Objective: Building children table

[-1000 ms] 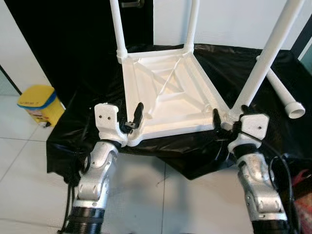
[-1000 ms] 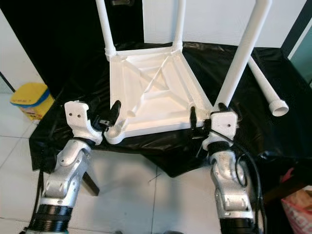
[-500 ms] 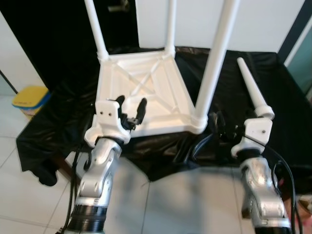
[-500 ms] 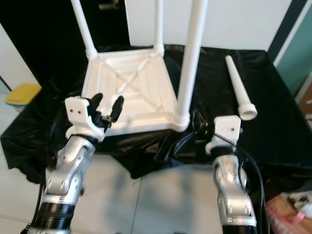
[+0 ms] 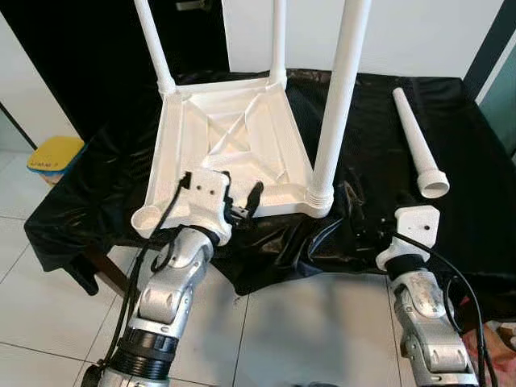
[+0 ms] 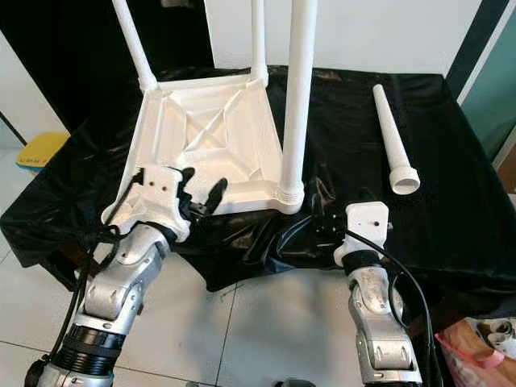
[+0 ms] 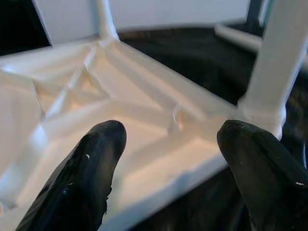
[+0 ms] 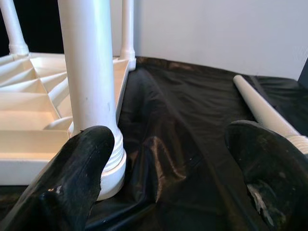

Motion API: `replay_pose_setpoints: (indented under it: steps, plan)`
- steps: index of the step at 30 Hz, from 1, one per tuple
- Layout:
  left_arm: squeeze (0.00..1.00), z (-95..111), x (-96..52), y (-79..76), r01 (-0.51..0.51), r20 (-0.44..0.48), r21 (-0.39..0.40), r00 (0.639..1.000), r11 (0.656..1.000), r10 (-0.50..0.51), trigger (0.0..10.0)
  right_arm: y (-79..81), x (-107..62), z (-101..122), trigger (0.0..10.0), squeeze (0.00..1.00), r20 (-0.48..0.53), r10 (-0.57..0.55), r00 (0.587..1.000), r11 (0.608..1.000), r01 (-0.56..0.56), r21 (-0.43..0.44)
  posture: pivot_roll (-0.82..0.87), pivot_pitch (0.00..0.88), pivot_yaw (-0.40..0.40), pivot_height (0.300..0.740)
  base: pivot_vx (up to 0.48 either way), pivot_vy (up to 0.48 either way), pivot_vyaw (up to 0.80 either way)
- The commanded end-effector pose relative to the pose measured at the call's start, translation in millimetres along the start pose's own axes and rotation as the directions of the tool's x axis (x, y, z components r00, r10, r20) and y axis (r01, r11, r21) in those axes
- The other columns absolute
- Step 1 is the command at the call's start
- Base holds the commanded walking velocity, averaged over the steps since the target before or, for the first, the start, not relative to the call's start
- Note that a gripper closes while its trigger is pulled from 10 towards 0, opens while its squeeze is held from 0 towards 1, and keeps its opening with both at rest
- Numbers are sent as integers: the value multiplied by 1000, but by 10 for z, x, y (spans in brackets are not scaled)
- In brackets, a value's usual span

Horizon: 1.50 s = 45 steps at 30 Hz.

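White floor tiles [image 5: 48, 266] and a pale wall frame a tabletop [image 5: 379, 121] draped in crumpled black plastic sheet. At nine o'clock a yellow bin [image 5: 55, 153] sits on the floor; any writing on it is too small to read. The left gripper [image 5: 246, 203] hovers at the near edge of the upturned white children's table [image 5: 234, 137], fingers spread wide, clasping nothing. Three legs stand screwed in, their tops cut off; the near-left socket [image 5: 149, 216] is empty. The right gripper [image 6: 330, 228], at five o'clock of the nearest leg [image 5: 337, 97], is gaping and empty, hard to make out against the sheet. A loose leg [image 5: 418, 143] lies at two o'clock.
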<state>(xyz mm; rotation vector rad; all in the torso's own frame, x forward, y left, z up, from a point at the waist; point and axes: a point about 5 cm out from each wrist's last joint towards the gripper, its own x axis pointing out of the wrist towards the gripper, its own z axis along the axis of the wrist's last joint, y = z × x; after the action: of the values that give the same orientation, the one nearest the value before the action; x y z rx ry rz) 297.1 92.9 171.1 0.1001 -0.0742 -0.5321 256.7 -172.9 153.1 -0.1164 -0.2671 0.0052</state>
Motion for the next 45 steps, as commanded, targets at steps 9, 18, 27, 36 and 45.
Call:
replay_pose_setpoints:
  steps: [9, 18, 27, 36, 45]
  plan:
    - [0, -344, 76, -200, 317, -252, 69, 923, 946, -291, 10000, 21, -46, 0, 10000, 0, -18, -20, 1000, 1000, 20, 9, -210, 127, 59, 740, 0, 0, 0]
    - [0, -371, 300, -144, 238, -305, 134, 934, 962, -188, 10000, 55, -36, -1, 10000, 0, -23, -19, 1000, 1000, 20, 20, -204, 132, 49, 740, 0, 0, 0]
    - [0, -319, 498, -92, 183, -331, 123, 934, 975, -134, 10000, 73, 3, 14, 10000, 0, -20, -5, 1000, 1000, 6, 24, -203, 132, 40, 740, 0, 0, 0]
    - [0, -130, 555, -93, 234, -249, 17, 943, 972, -222, 10000, 75, -12, 26, 10000, 0, -20, -8, 1000, 1000, 9, 21, -217, 139, 50, 740, 0, 0, 0]
    - [0, -209, 538, -63, 301, -302, 106, 918, 948, -258, 10000, 90, -19, 25, 10000, 0, -23, -8, 1000, 1000, 8, 25, -211, 137, 50, 740, 0, 0, 0]
